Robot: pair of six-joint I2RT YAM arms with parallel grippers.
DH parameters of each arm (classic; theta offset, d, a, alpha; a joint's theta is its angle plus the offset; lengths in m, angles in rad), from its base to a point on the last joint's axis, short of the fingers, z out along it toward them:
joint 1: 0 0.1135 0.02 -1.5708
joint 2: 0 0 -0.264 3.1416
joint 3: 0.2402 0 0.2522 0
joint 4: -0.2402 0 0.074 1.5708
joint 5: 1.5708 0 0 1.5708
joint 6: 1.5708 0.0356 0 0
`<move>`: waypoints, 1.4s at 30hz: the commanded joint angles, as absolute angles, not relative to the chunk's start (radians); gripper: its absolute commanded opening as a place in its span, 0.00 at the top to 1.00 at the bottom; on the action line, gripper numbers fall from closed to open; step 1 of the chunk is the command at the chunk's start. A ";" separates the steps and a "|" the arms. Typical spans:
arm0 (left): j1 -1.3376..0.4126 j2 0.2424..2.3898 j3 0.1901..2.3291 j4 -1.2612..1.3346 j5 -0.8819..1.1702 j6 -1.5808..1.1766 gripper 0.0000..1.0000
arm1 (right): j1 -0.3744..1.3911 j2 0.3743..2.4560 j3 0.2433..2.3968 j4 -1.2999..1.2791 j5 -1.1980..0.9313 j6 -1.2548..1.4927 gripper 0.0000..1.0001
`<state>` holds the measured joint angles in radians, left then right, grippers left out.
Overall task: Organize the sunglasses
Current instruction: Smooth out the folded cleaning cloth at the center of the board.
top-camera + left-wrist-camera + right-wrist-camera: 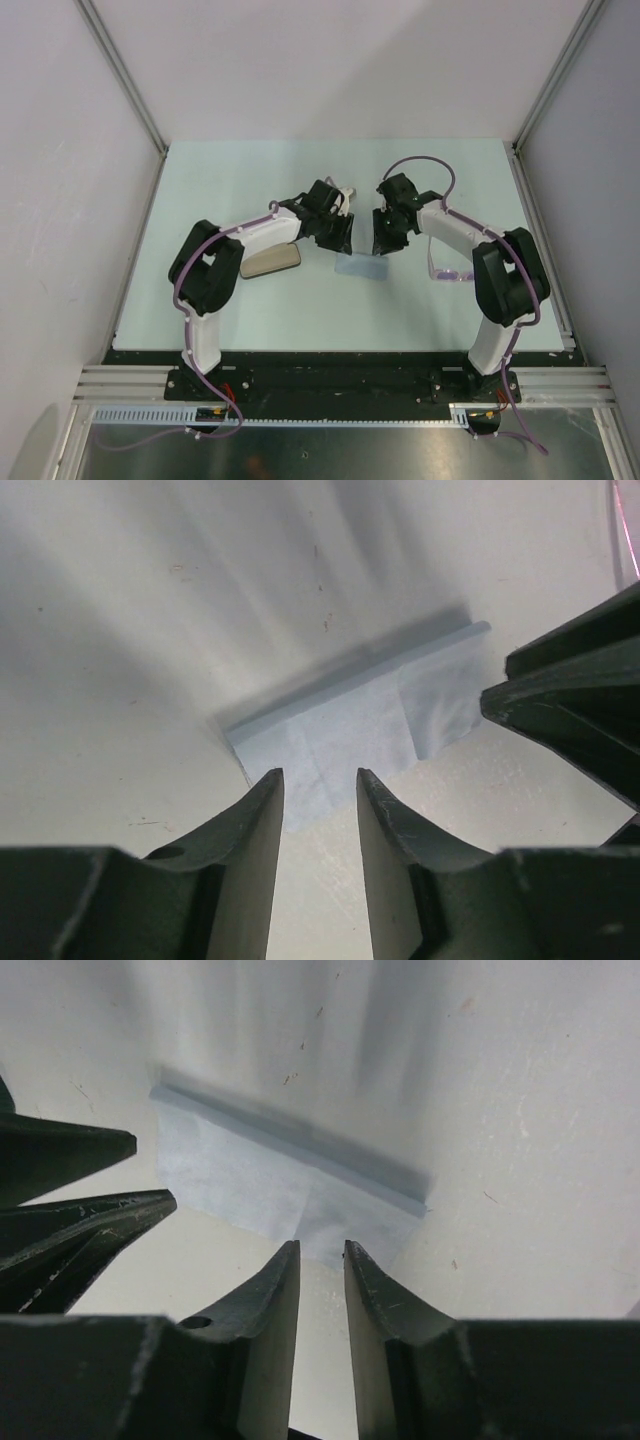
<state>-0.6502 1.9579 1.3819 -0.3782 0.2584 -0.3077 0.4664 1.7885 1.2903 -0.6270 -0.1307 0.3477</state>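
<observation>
The sunglasses (448, 272), with a thin pink-purple frame, lie on the table at the right, partly under my right arm. The folded pale blue cloth (362, 267) lies in the middle, with the oblong case (270, 261) to its left. My left gripper (343, 243) and right gripper (376, 248) hover side by side just behind the cloth. In the left wrist view the left gripper (320, 775) is slightly open and empty at the edge of the cloth (360, 725). In the right wrist view the right gripper (322, 1248) is slightly open and empty at the edge of the cloth (250, 1175).
The right gripper's fingers (570, 710) show close at the right of the left wrist view, and the left gripper's fingers (70, 1210) at the left of the right wrist view. Metal frame posts (130, 90) and white walls bound the table.
</observation>
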 commanded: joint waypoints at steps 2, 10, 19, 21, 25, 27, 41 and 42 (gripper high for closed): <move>-0.657 1.977 1.425 -0.361 0.340 -0.327 0.64 | 0.466 1.827 1.293 -0.589 -0.190 0.370 0.77; -0.657 2.034 1.456 -0.322 0.308 -0.360 0.69 | 0.457 1.900 1.295 -0.492 -0.276 0.393 0.84; -0.657 2.077 1.459 -0.295 0.270 -0.388 0.72 | 0.436 1.942 1.299 -0.442 -0.301 0.413 0.87; -0.657 2.079 1.453 -0.295 0.265 -0.387 0.72 | 0.433 1.950 1.299 -0.449 -0.296 0.410 0.87; -0.655 2.083 1.451 -0.293 0.253 -0.388 0.73 | 0.419 1.963 1.299 -0.453 -0.295 0.403 0.87; -0.655 2.083 1.453 -0.293 0.244 -0.390 0.72 | 0.414 1.968 1.299 -0.453 -0.296 0.402 0.87; -0.655 2.092 1.434 -0.295 0.242 -0.394 0.74 | 0.393 1.942 1.298 -0.521 -0.245 0.385 0.88; -0.655 2.091 1.433 -0.293 0.241 -0.394 0.74 | 0.393 1.939 1.298 -0.523 -0.238 0.385 0.88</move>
